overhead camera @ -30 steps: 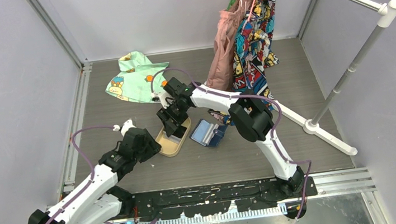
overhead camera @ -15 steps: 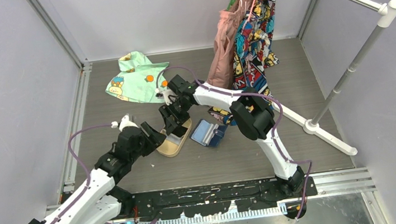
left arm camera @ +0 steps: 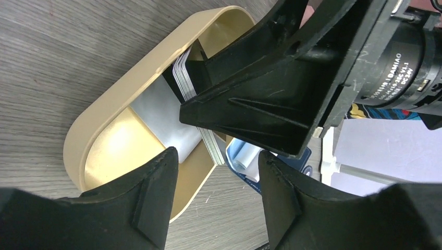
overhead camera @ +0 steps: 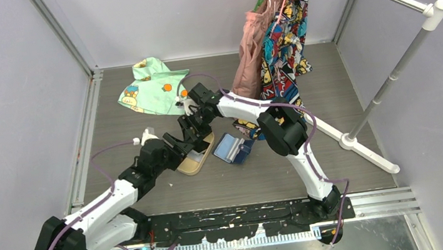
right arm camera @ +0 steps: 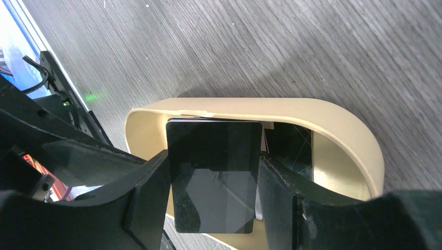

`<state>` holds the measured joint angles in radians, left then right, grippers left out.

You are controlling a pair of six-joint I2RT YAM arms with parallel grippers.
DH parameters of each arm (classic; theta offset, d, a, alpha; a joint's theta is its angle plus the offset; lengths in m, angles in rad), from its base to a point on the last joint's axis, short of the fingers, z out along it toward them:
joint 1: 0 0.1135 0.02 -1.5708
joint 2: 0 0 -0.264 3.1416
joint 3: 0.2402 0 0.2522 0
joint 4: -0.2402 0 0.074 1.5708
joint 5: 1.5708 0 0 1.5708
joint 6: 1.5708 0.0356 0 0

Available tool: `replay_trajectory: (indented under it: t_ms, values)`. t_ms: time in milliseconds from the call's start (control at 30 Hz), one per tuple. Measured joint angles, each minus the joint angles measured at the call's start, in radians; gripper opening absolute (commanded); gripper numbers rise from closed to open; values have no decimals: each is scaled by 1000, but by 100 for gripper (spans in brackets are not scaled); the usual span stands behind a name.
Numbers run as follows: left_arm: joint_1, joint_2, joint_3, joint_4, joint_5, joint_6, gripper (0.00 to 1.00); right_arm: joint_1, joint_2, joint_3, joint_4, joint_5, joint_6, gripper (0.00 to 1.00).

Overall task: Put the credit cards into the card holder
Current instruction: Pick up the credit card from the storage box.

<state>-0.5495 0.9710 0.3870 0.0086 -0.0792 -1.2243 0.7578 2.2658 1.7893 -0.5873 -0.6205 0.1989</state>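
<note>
A grey wood-grain table [overhead camera: 244,182] fills the floor of a white-walled booth. A white rail [overhead camera: 390,77] slants across its right side, with bright clothes [overhead camera: 278,37] hanging from its far end. A green cloth [overhead camera: 151,86] lies crumpled at the back of the table.

Two white and black arms reach in from the near edge and meet left of centre, over a tan oval tray [overhead camera: 191,165]. Just right of the tray, touching or nearly touching it, lies the navy wallet [overhead camera: 232,147], open, its pale blue pockets facing up.

In the tray stands a stack of cards [right arm camera: 213,177], tipped up on edge, with a glossy black one on the outside. A pale flat patch shows on the tray floor beside the stack; what it is cannot be told.

The right gripper [right arm camera: 213,161] comes down into the tray from the far side, its two fingers pressed against opposite edges of the stack and gripping it.

The left gripper [left arm camera: 218,156] hangs at the tray's near rim, fingers spread apart with nothing between them.
</note>
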Motion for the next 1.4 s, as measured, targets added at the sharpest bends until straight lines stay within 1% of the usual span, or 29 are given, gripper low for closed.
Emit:
replay_trajectory:
  t_ms: [200, 600, 800, 833, 967, 1133, 1267, 1400]
  values:
    - [0, 46, -37, 76, -1, -44, 51, 0, 0, 0, 6, -10, 20, 27]
    - [0, 235, -38, 234, 22, -57, 43, -5, 0, -6, 43, -8, 37, 27]
    - [-3, 292, -38, 298, 29, -60, 35, -13, 0, -27, 64, -6, 38, 28]
    - [-3, 297, -38, 305, 29, -60, 32, -13, 0, -30, 68, -6, 38, 29]
    - [-5, 316, -38, 333, 28, -59, 25, -14, 0, -34, 73, -5, 35, 34]
    - [-6, 338, -35, 355, 29, -59, 25, -16, 0, -34, 74, 0, 16, 42]
    - [-6, 341, -35, 360, 28, -58, 33, -17, 0, -24, 61, 2, -2, 48]
    - [-5, 358, -35, 394, 29, -57, 34, -26, -5, -4, 32, 4, -27, 55]
